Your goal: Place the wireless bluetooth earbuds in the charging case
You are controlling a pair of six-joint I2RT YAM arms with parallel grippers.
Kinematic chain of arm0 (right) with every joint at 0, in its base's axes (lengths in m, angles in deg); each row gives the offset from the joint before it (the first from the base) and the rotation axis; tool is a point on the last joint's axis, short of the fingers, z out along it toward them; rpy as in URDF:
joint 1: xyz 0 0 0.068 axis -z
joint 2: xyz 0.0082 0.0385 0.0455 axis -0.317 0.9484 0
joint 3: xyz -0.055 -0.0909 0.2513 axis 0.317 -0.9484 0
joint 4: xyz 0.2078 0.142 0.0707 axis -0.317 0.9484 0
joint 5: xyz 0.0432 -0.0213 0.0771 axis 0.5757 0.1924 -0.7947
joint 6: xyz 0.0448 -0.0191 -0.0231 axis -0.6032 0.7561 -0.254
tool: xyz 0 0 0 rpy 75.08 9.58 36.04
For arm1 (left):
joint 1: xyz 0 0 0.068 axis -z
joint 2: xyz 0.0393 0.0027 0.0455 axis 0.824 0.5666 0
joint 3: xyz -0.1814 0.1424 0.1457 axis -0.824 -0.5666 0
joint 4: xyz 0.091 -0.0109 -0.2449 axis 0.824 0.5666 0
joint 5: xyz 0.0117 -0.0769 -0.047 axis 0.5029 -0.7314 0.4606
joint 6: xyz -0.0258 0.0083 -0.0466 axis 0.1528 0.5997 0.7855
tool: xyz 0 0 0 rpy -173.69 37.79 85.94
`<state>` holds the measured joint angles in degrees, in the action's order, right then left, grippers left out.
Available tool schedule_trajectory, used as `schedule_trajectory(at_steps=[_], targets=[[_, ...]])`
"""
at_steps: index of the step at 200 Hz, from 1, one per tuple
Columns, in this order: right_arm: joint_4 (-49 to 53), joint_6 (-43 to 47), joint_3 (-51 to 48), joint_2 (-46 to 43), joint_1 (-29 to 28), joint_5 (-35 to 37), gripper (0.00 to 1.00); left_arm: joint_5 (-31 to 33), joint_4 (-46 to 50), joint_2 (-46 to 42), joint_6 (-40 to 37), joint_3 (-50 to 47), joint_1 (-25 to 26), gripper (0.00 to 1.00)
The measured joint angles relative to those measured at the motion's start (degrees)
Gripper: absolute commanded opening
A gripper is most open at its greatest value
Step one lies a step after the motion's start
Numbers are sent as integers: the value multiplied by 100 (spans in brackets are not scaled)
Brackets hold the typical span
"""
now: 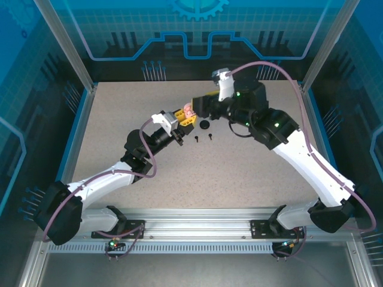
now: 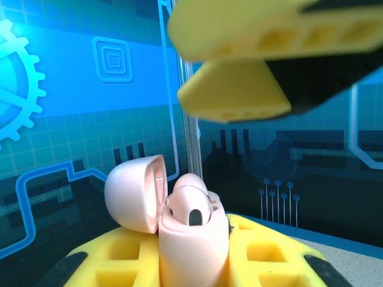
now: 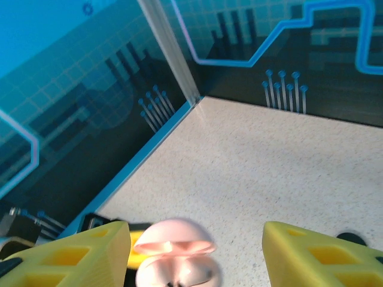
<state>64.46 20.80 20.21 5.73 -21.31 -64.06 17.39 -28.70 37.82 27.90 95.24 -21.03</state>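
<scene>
My left gripper [image 1: 181, 118] is shut on a pale pink charging case [image 1: 190, 110] and holds it above the table. The left wrist view shows the case [image 2: 191, 245] upright between the yellow fingers [image 2: 122, 257], with its lid [image 2: 133, 192] swung open to the left. Two pale pinkish-white earbuds [image 2: 190, 202] sit in its top. My right gripper [image 1: 199, 107] hovers just over the case, open; its fingers [image 3: 72, 257] stand wide either side of the case [image 3: 175, 260]. Two black earbuds [image 1: 197, 140] [image 1: 210, 137] lie on the table beside a round black case [image 1: 204, 124].
The speckled tabletop [image 1: 239, 173] is walled by blue panels and metal posts [image 1: 76, 57]. Both arms meet near the table's middle back. My right gripper's yellow fingers [image 2: 239, 66] hang at the top of the left wrist view.
</scene>
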Motion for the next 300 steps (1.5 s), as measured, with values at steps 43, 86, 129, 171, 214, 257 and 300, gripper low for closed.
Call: schedule_trajectory(at_steps=[43, 86, 129, 171, 214, 257, 300], targets=[[848, -42, 1353, 616, 669, -409, 60, -96, 61, 0, -7, 0, 0, 0], [1781, 101, 2651, 1967, 708, -817, 59, -302, 227, 0, -2, 0, 2, 0], [2492, 221, 2924, 2645, 649, -1027, 56, -345, 299, 0, 0, 0, 59, 0], [2559, 317, 2411, 2225, 459, -804, 54, -396, 385, 0, -2, 0, 162, 0], [2236, 81, 715, 621, 413, -374, 56, -466, 481, 68, -2, 24, 262, 0], [1956, -396, -249, -142, 1126, -264, 59, -81, 542, 177, 162, 74, 186, 0], [1447, -710, -1537, -256, 1495, -273, 61, 684, 1123, 238, 800, 94, 184, 0]])
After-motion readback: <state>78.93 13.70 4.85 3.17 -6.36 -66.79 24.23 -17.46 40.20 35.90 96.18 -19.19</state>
